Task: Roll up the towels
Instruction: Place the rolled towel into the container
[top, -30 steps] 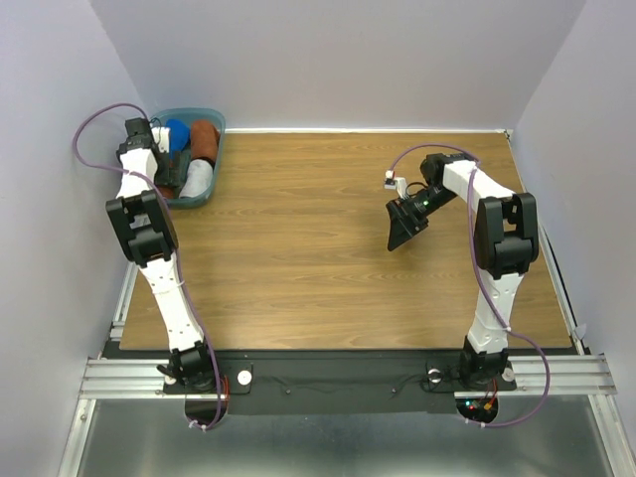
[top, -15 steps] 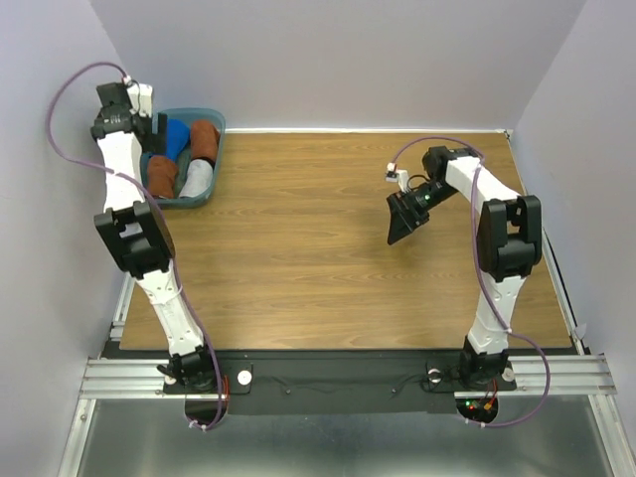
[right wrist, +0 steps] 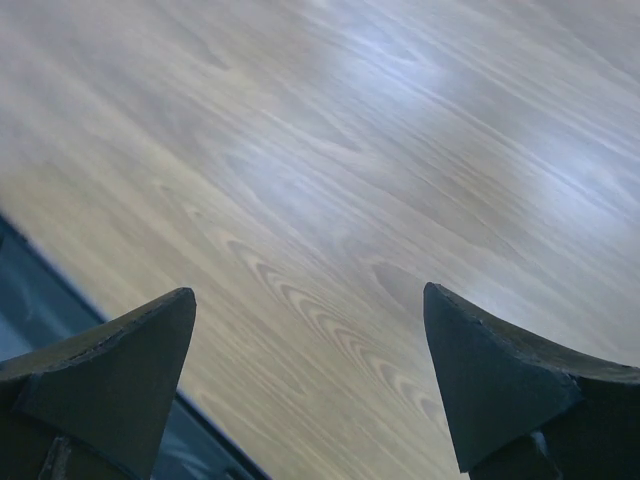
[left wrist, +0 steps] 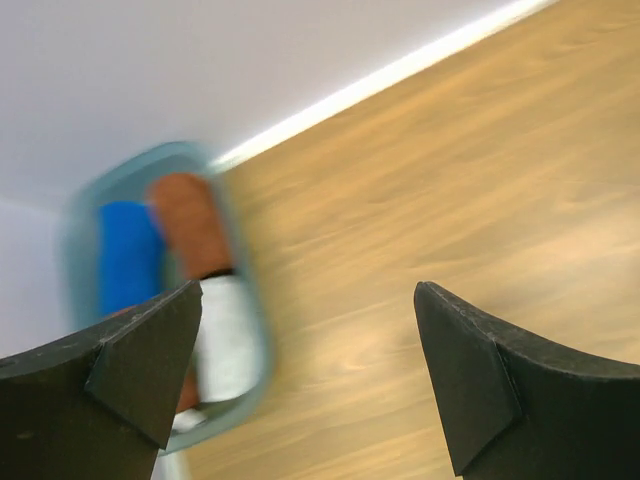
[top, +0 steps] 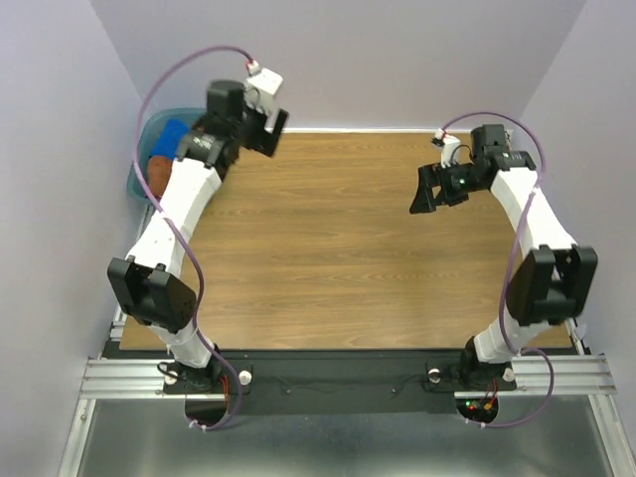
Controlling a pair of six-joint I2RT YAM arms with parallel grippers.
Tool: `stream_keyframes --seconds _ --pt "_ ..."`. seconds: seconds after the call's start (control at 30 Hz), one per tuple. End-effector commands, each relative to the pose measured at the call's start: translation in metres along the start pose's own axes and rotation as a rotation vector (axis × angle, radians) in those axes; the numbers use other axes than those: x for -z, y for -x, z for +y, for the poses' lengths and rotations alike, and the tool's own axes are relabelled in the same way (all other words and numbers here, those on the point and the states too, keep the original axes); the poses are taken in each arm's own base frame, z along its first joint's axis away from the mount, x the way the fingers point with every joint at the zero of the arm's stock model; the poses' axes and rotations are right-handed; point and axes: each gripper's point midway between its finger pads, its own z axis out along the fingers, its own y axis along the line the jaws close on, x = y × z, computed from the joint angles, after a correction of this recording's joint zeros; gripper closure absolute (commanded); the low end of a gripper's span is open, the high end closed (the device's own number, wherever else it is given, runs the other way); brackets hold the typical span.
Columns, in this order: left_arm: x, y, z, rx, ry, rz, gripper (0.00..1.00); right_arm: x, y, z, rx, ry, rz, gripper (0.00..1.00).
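Observation:
The towels lie rolled in a translucent blue tub (top: 137, 159) at the table's far left corner. In the left wrist view, blurred by motion, the tub (left wrist: 150, 157) holds a rust-brown towel (left wrist: 190, 225), a light grey towel (left wrist: 228, 335) and a blue roll (left wrist: 128, 258). In the top view only a rust-brown roll (top: 159, 177) and the blue roll (top: 171, 134) show; my left arm hides the grey towel. My left gripper (top: 271, 131) is open and empty, raised to the right of the tub; its own view (left wrist: 308, 290) agrees. My right gripper (top: 425, 192) is open and empty above the table's right half (right wrist: 308, 290).
The wooden table (top: 328, 258) lies between the two arms, with walls close on the left, back and right. A dark strip past the table's edge (right wrist: 30, 300) shows in the right wrist view.
My left gripper has lifted away from the tub and swung right over the table's back-left part. My right gripper has moved up and toward the back right. Both stay open and empty.

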Motion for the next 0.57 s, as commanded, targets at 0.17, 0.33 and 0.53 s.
stream_keyframes --seconds 0.17,0.33,0.53 --pt "0.001 -0.060 -0.159 0.075 -0.277 0.024 0.01 0.009 -0.035 -0.010 -0.132 -0.242 -0.163 0.00" --pt "0.003 -0.101 -0.188 0.058 -0.350 0.072 0.01 0.004 -0.067 -0.003 -0.137 -0.238 -0.168 0.00" --pt "0.010 -0.100 -0.190 0.062 -0.372 0.048 0.01 0.006 -0.075 0.000 -0.127 -0.239 -0.175 0.00"
